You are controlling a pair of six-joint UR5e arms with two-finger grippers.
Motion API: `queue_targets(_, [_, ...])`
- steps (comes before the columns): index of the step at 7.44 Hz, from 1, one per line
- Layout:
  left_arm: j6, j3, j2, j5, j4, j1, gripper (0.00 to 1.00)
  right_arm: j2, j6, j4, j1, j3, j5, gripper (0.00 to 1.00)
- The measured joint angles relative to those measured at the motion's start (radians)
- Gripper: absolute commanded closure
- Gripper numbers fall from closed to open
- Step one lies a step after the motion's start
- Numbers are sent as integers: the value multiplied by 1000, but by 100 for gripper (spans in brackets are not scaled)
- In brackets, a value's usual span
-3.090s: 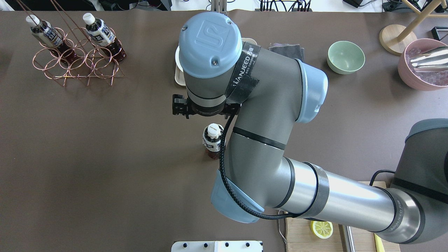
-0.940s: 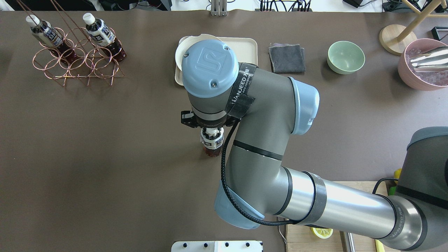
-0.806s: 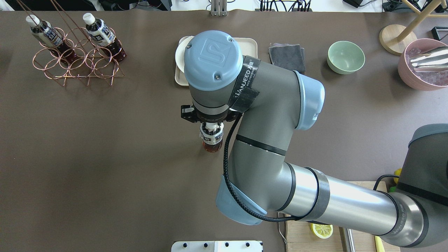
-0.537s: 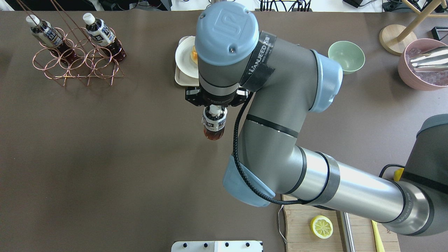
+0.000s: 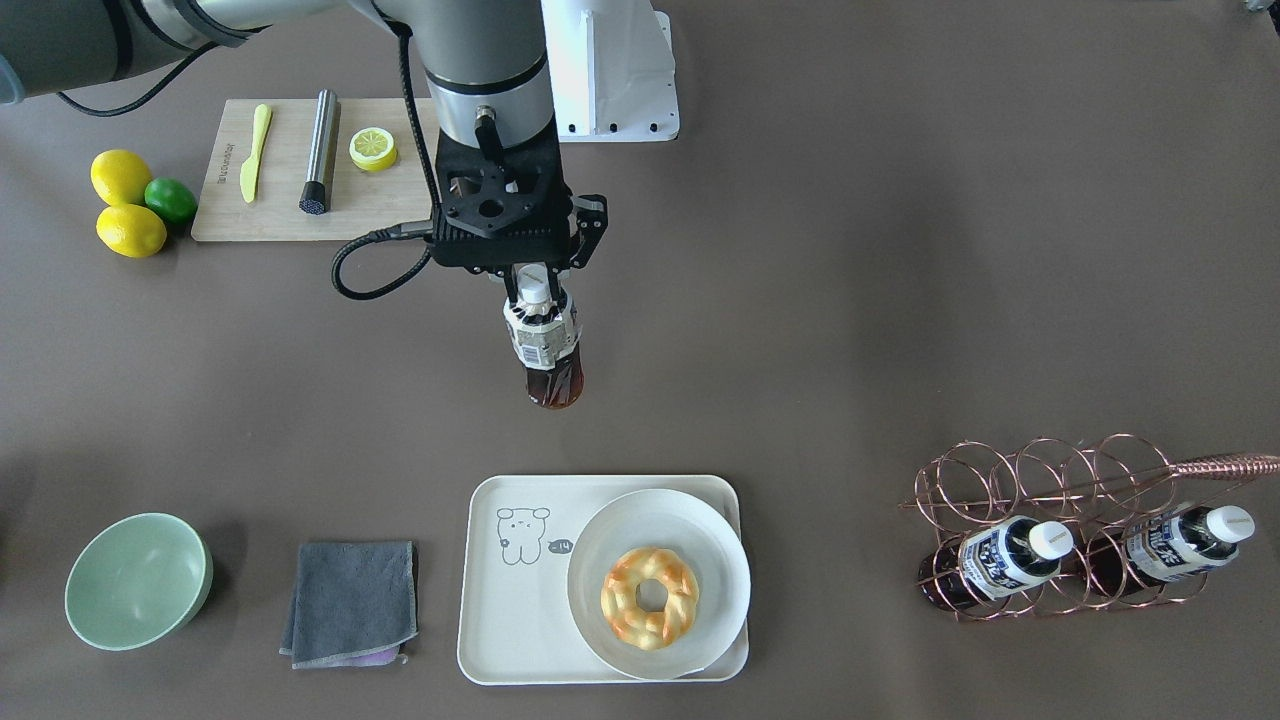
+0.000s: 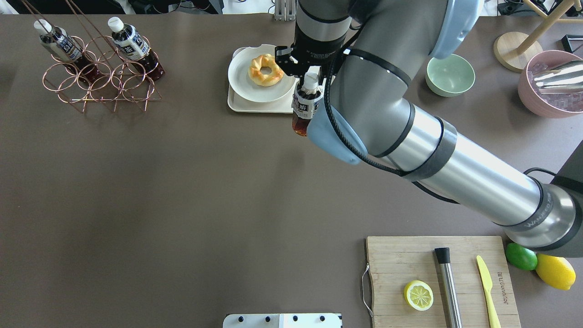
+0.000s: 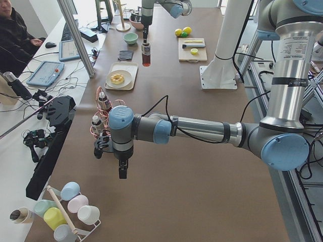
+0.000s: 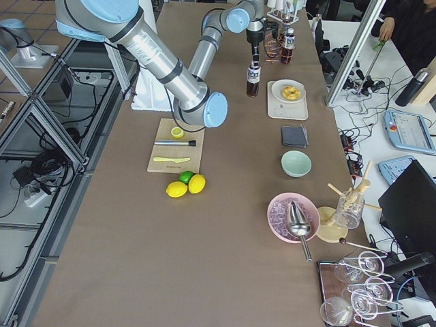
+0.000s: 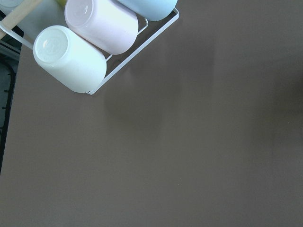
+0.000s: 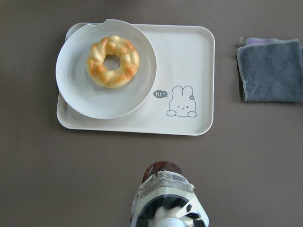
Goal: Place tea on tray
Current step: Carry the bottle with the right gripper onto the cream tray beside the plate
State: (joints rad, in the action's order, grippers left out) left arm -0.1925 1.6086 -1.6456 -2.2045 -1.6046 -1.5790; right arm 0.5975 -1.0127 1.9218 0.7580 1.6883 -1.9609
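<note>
My right gripper [image 5: 537, 290] is shut on the white cap and neck of the tea [image 5: 546, 350], a small clear bottle of dark brown liquid. The bottle hangs upright above the table, on the robot's side of the cream tray [image 5: 510, 620] with the rabbit drawing. The right wrist view shows the tea [image 10: 165, 201] just short of the tray's [image 10: 187, 61] near edge. The overhead view shows the right gripper [image 6: 311, 78] and the tea [image 6: 304, 109] by the tray's [image 6: 259, 107] right front corner. My left gripper [image 7: 122, 170] shows only in the exterior left view; I cannot tell if it is open or shut.
A round plate [image 5: 625, 518] with a doughnut [image 5: 649, 597] fills the tray's right half in the front view. A grey cloth [image 5: 350, 600] and a green bowl [image 5: 137, 580] lie left of it. A copper rack [image 5: 1040, 470] holds two more bottles. A cutting board [image 6: 396, 259] lies near the robot.
My right gripper came down over the standing bottle, shut on its cap, lifted it and carried it across the table toward the tray.
</note>
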Motion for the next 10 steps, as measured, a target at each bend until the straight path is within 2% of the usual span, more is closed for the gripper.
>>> queue_targets(2, [-2, -1, -6, 0, 1, 3, 3, -65, 104, -12, 93, -159, -47, 100])
queue_targets(3, [-3, -1, -9, 0, 2, 5, 3, -87, 134, -57, 127, -241, -60, 100])
queue_targets(5, [-5, -12, -26, 0, 3, 6, 3, -111, 150, -218, 161, -419, -71, 100])
queue_targets(6, [-4, -33, -41, 1, -2, 7, 3, -117, 151, -265, 163, -474, -72, 100])
queue_targets(10, [-1, -105, -90, 2, -24, 7, 3, -144, 145, -370, 155, -584, -70, 100])
